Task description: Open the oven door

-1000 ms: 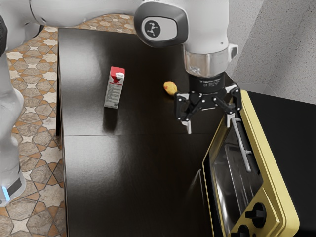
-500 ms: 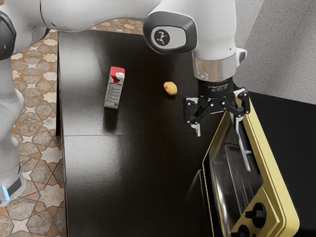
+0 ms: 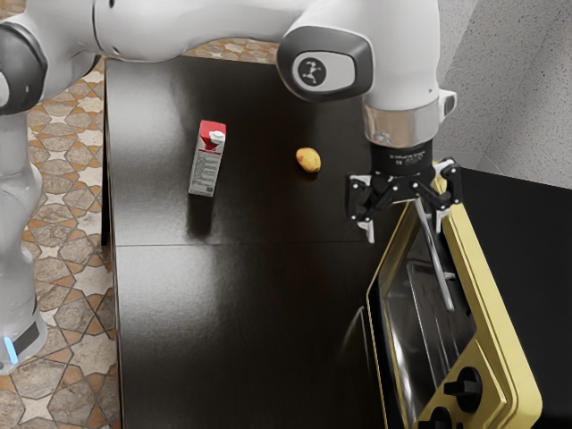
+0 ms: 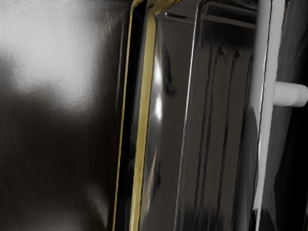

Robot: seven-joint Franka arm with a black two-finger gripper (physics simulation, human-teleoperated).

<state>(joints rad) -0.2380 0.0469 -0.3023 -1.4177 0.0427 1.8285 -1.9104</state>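
Exterior view: near right, black knobs [image 3: 463, 387] mark the yellow oven [image 3: 500, 344], its door [image 3: 416, 322] beside the dark, glossy table [image 3: 223, 357]. A thin seam crosses the tabletop. Farther back, the pincer [image 3: 405, 223] is spread at the handle's [image 3: 438, 268] far end. Patterned tiles [image 3: 71, 241] floor the left; speckled grey wall [image 3: 527, 116] rises far right.

So the exterior cam's off to the side of the gripper [image 3: 406, 231], higher up and further back, tilted down. Wrist cam looks down from the gripper, way closer. Both catch the oven [image 3: 496, 331] handle [image 3: 432, 246] and tabletop [image 3: 250, 313] near it.
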